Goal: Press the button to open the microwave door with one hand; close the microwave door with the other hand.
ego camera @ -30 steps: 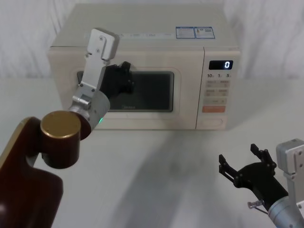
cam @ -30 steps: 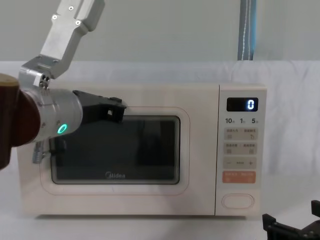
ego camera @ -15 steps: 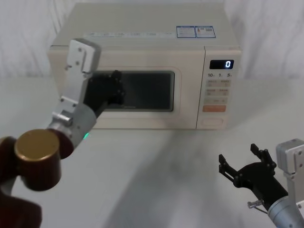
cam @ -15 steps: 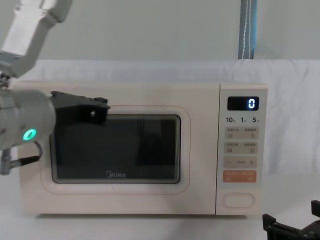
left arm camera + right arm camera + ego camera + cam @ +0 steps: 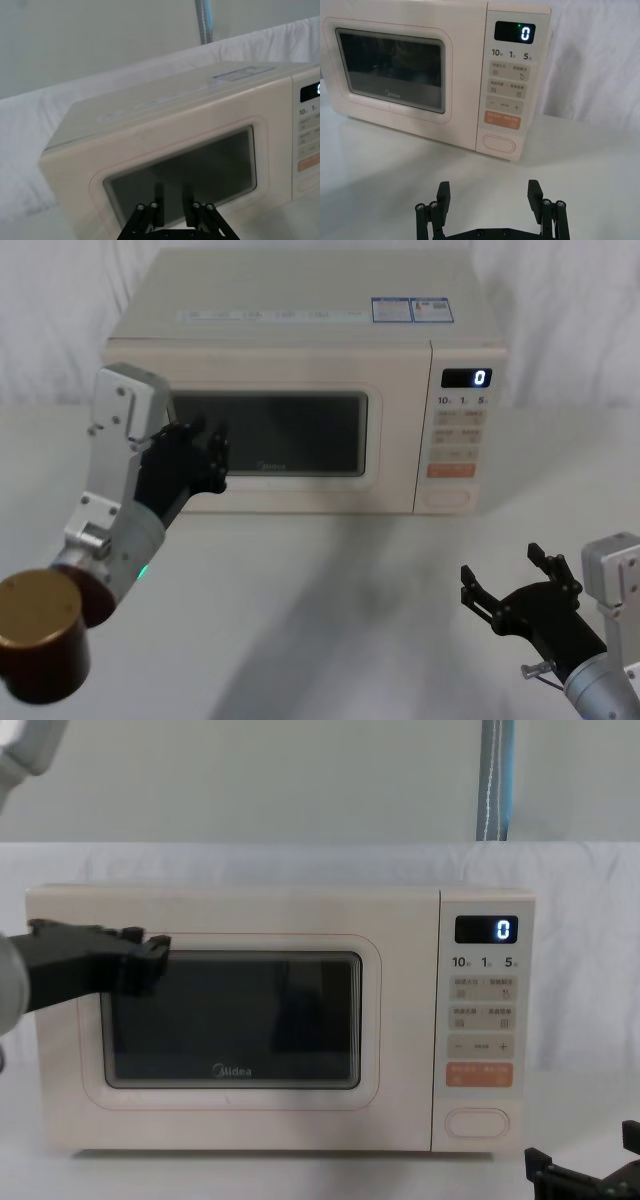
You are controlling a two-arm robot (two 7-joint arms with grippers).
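The microwave point(image 5: 300, 380) sits across the upper middle of the head view, at the back of the white bench point(image 5: 330, 610). Its door point(image 5: 265, 430) is shut flush, dark window in the centre of the frame. To the door's right runs the control panel: a black display point(image 5: 465, 377) reading "0" up top, an orange key point(image 5: 449, 470) lower down, and the wide pill-shaped button point(image 5: 447, 496) at the very bottom.

The left hand point(image 5: 205, 455) hangs at middle left of the head view, in front of the door's left end, fingers close together and nearly closed, holding nothing. I cannot tell whether it touches the door. In the chest view it comes in from the left edge, level with the window's upper left corner.

The right hand point(image 5: 515, 585) sits at the lower right of the head view, low over the bench and well short of the button, fingers spread wide open and empty.
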